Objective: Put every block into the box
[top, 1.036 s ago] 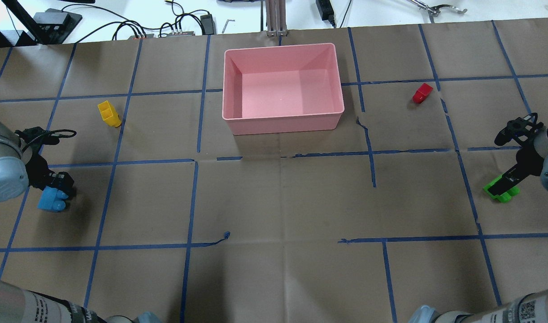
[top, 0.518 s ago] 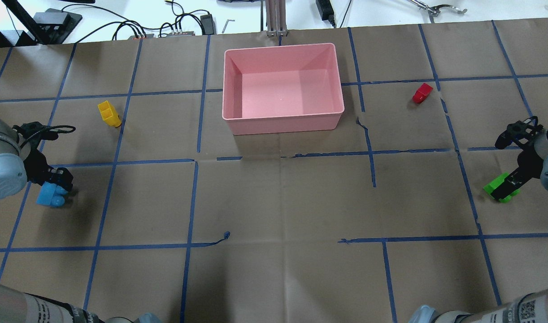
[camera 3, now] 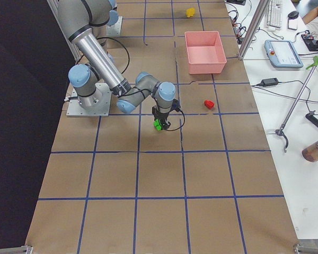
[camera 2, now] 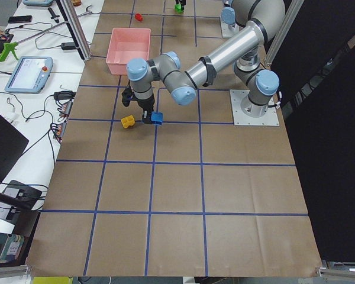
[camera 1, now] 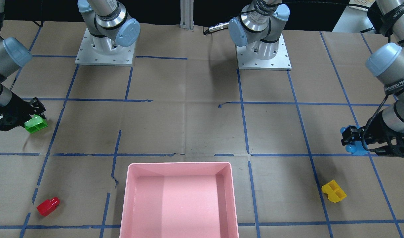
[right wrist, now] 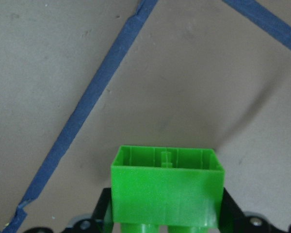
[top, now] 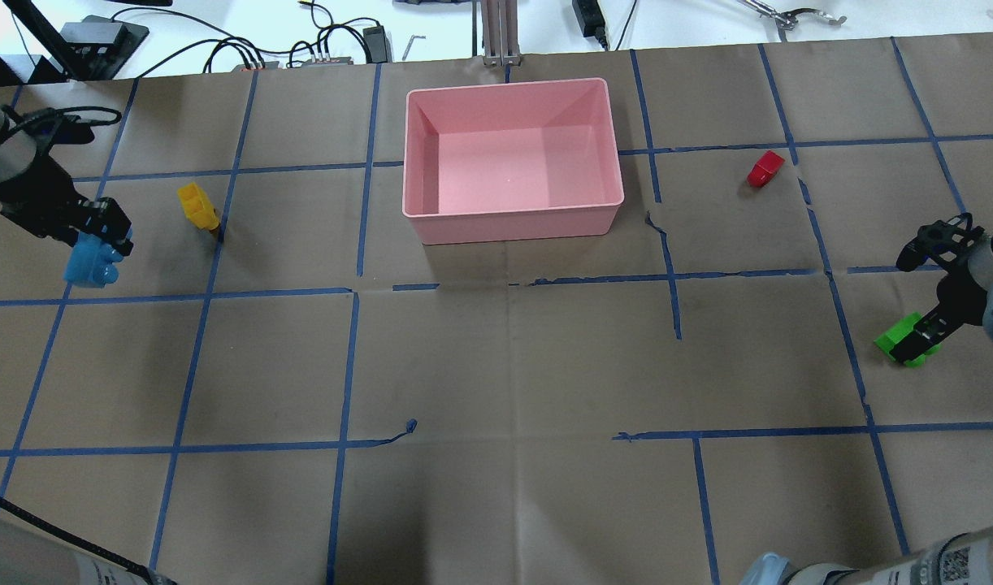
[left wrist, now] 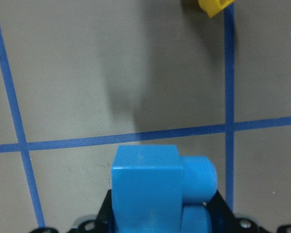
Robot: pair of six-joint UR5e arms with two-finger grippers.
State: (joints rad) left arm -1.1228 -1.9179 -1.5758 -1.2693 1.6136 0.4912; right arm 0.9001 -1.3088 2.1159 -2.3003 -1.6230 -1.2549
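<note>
The bench (top: 505, 366) is being covered by matt, creased brown paper (top: 781, 504), which is being crossed by slightly glossy blue tape (top: 348, 357). Light is being softly reflected by the smooth pink plastic box (top: 513, 227). The light-blue block (left wrist: 145, 194) and green block (right wrist: 165, 191) are being shown as smooth, finely grained plastic.

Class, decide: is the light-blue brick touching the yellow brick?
Apart. The overhead view shows a strip of brown paper between the light-blue brick, held in the left pincer, and the yellow brick.
</note>
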